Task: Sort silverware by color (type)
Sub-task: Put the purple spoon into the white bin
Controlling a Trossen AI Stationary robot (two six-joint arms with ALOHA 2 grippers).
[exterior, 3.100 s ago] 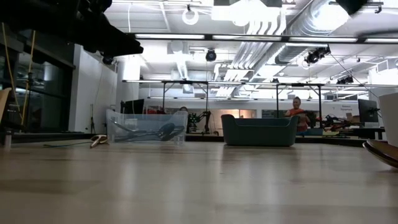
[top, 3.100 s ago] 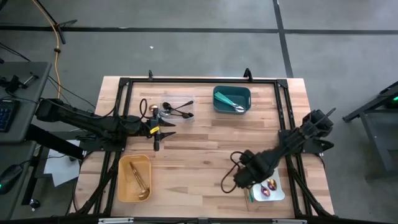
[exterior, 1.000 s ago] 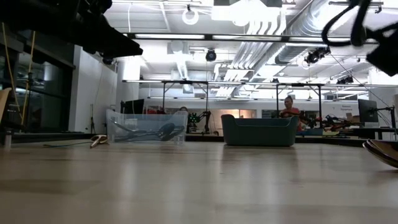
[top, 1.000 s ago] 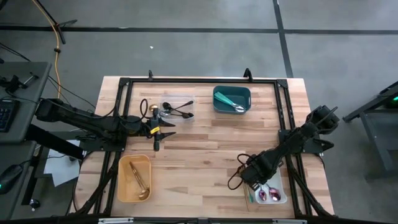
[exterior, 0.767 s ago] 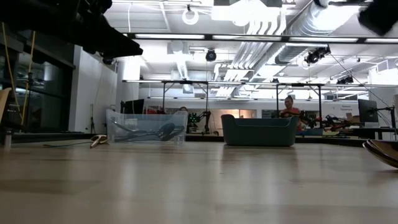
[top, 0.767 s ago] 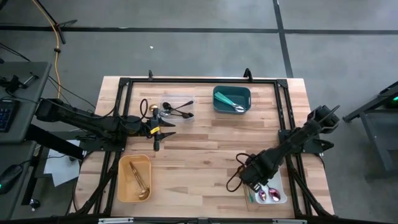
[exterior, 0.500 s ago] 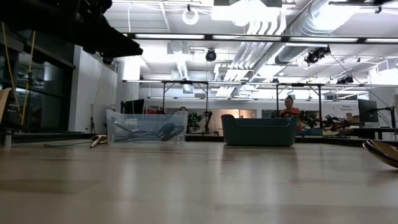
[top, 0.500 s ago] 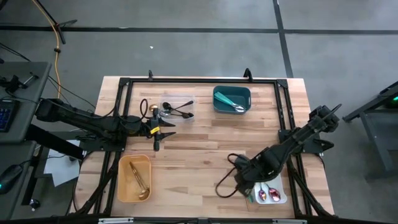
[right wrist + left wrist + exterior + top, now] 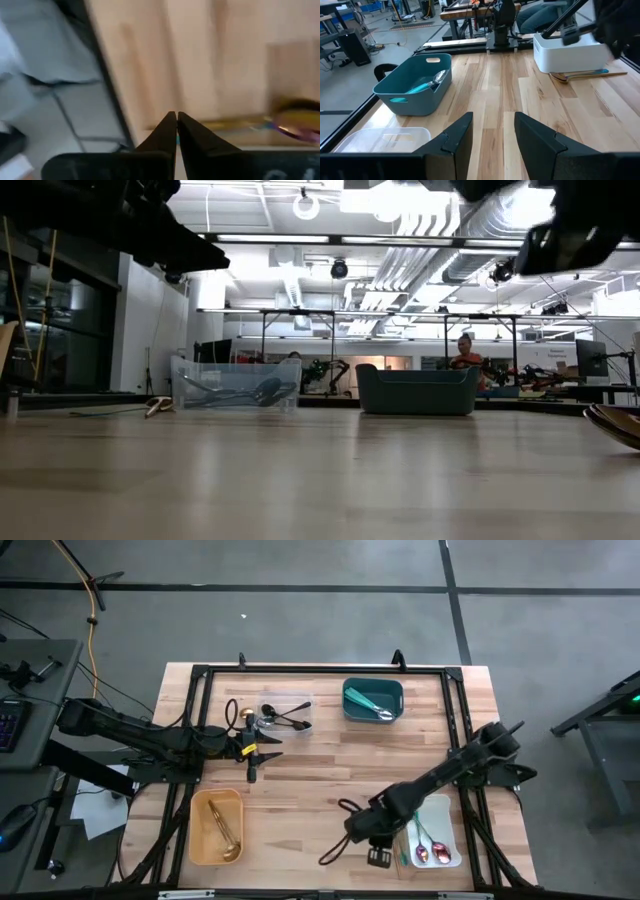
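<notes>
The silverware lies sorted in four containers: gold spoons (image 9: 222, 825) in the yellow bin, black utensils (image 9: 285, 716) in the clear one, teal-handled spoons (image 9: 375, 707) in the teal bin, pink-purple spoons (image 9: 430, 852) in the white tray. One more iridescent spoon (image 9: 295, 122) lies on the table along the tray's left side (image 9: 402, 854). My right gripper (image 9: 376, 856) (image 9: 176, 120) is shut, pointing down over that spoon's handle near the table's near edge. My left gripper (image 9: 262, 750) (image 9: 492, 135) waits open beside the clear container. My right gripper stands shut, from above, over the near end of the loose spoon's handle (image 9: 220, 125). The picture is blurred by motion, and I cannot tell whether the fingertips touch the handle.
The black frame rail (image 9: 320, 670) runs around the table top. The white tray (image 9: 445, 815) sits at the near right, the yellow bin (image 9: 200, 840) at the near left. Bare wood (image 9: 320, 780) lies between the two arms. A person (image 9: 465, 352) shows far behind.
My right arm has swung from over the white tray's left edge toward the table's left and near edge, stretching out lower across the near side. It now shows in the low view's upper right. The spoons in the tray have shifted.
</notes>
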